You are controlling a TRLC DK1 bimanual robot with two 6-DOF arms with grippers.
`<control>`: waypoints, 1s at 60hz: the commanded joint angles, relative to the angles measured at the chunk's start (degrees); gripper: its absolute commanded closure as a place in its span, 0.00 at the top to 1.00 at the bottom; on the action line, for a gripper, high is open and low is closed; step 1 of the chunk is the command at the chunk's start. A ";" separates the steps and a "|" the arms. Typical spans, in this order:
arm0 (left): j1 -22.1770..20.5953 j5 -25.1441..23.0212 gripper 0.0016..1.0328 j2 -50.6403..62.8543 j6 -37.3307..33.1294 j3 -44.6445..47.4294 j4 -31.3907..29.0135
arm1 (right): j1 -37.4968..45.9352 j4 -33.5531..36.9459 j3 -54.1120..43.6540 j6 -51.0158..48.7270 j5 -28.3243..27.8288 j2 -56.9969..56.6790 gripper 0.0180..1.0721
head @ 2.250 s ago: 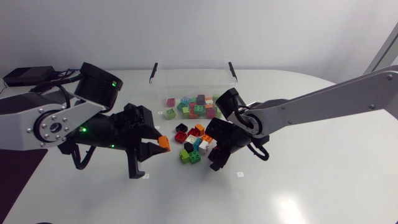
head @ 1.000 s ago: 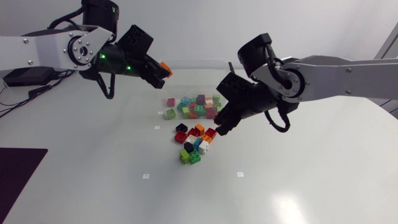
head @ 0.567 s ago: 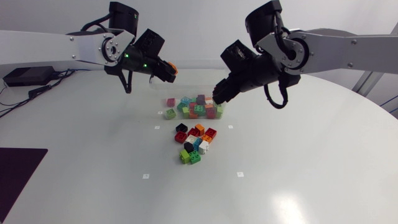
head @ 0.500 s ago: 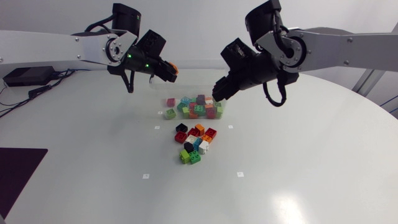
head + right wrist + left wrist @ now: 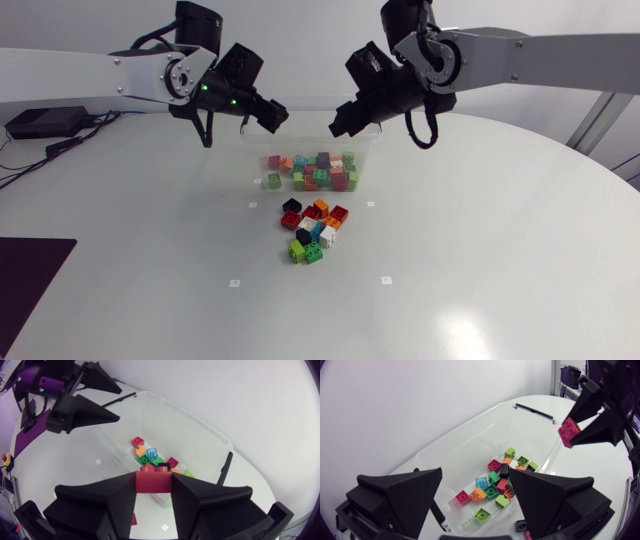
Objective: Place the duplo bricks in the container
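- Left gripper [image 5: 270,113] gapes wide, empty, above the clear container [image 5: 465,442].
- Right gripper [image 5: 341,125] pinches a red brick [image 5: 153,481] over it.
- Loose bricks [image 5: 312,232] lie on the worktop [image 5: 480,260].

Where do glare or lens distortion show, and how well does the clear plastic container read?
Head view: soft glare patch on the glossy white table, clear plastic container faint against it. Left wrist view: fisheye bows the container's rim. Right wrist view: same bowing, rim plainly outlined.

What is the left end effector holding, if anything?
Nothing: the left end effector is open, fingers wide apart above the container with no brick between them.
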State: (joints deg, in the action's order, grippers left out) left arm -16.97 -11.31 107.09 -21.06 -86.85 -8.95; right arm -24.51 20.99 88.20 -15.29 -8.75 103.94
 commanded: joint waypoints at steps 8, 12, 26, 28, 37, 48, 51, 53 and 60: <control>1.33 -2.93 0.95 -10.94 -3.99 10.03 1.92 | 1.05 -0.52 5.66 2.19 -0.30 4.87 0.19; 1.33 -4.51 0.95 -13.22 -5.40 12.67 1.92 | 1.05 -0.60 6.72 2.37 -0.30 5.83 0.19; 0.89 -9.08 0.95 -18.93 -14.54 22.34 -1.60 | 1.84 -0.52 11.38 2.72 -0.30 10.23 0.19; 0.62 -9.43 0.95 -19.11 -15.77 23.48 -2.04 | 1.92 -0.43 12.08 2.72 -0.30 11.02 0.19; -2.10 -10.05 0.95 -19.02 -20.25 27.26 -5.02 | 2.01 0.10 15.51 2.81 -0.30 14.18 0.19; -5.79 -9.52 0.95 -17.79 -21.66 30.25 -6.52 | 2.54 1.51 19.73 2.90 -0.21 16.91 0.35; -6.67 -9.08 0.95 -17.00 -21.66 30.42 -6.96 | 2.63 2.03 20.69 2.90 -0.21 17.61 0.44; -7.02 -9.08 0.95 -16.65 -21.57 30.51 -7.22 | 2.72 2.21 21.04 2.90 -0.21 17.88 0.50; -8.87 -6.97 0.94 -14.28 -20.69 30.25 -7.84 | 2.89 2.56 21.22 2.98 -0.12 17.96 0.79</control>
State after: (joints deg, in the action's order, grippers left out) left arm -24.62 -19.33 89.93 -41.17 -57.74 -15.94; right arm -22.00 22.59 108.12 -13.43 -8.91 120.36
